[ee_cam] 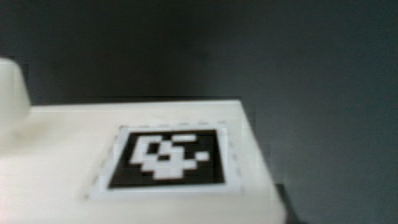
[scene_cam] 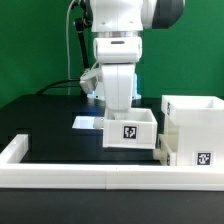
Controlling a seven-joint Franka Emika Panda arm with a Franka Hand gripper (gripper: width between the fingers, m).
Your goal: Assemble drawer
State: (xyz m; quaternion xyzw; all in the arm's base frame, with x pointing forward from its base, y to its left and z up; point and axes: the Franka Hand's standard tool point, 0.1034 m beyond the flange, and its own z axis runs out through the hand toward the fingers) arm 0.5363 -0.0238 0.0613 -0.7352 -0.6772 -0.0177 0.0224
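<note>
Holding a tray (scene_cam: 130,128) aloft mid-counter (scene_cam: 40,120), beside the casing (scene_cam: 192,128) by the rail (scene_cam: 90,176), presumably for insertion, the arm had its fingers closed on it.

black table (scene_cam: 40,118) | long low white border rail (scene_cam: 90,178) along its front edge | marker board (scene_cam: 84,122) flat behind | green backdrop (scene_cam: 30,40) | black cable (scene_cam: 72,45) hanging
</note>
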